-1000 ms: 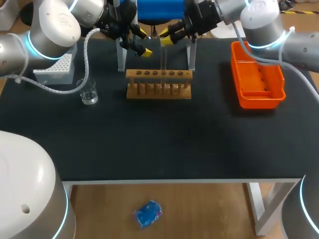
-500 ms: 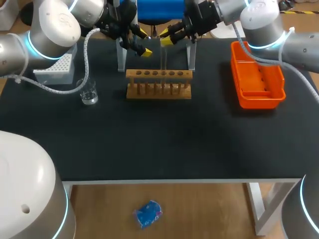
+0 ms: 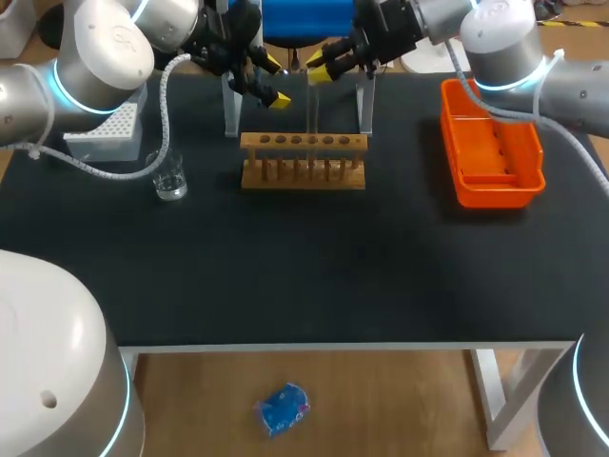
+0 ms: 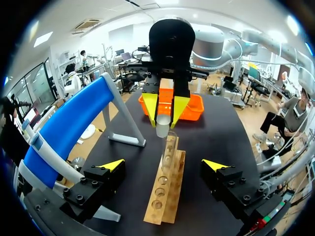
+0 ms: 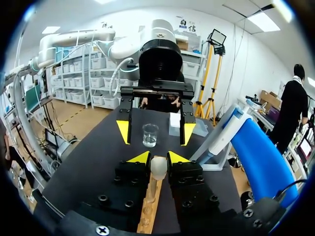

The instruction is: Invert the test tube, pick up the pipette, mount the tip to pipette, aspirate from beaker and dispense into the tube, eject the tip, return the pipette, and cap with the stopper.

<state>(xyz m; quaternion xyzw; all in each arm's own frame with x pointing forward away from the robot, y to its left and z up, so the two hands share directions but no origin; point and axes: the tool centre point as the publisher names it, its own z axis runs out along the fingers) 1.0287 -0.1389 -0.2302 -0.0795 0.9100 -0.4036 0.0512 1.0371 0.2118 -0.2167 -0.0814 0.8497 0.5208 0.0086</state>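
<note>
- Right gripper [image 5: 158, 158]: comes in from the far right and sits over the far middle of the table. Its yellow tips are clamped from two sides on the white stopper [image 4: 162, 126].
- Stopper: held just at the mouth of the test tube [image 4: 170, 147]. Whether it touches the glass, cannot tell.
- Test tube: clear, upright in a hole of the wooden rack [image 3: 303, 160], mouth up, towards the rack's right half.
- Rack: lies left to right at the table's far middle, a row of holes along its top; the other holes show nothing in them.
- Left gripper [image 3: 276, 82]: comes in from the far left and hangs just left of the tube top, facing the right gripper. Fingers spread wide, nothing between them.
- Beaker [image 3: 171, 178]: small and clear, on the table left of the rack and well apart from it. Some clear liquid shows in it in the right wrist view.
- White tip box [image 3: 107, 129]: far left, just beyond the beaker, partly under the left arm.
- Orange tray [image 3: 459, 181]: right side of the table, well apart from the rack.
- Blue stand [image 4: 66, 130]: on grey legs at the far edge, behind the rack. A pipette on it cannot be made out.
</note>
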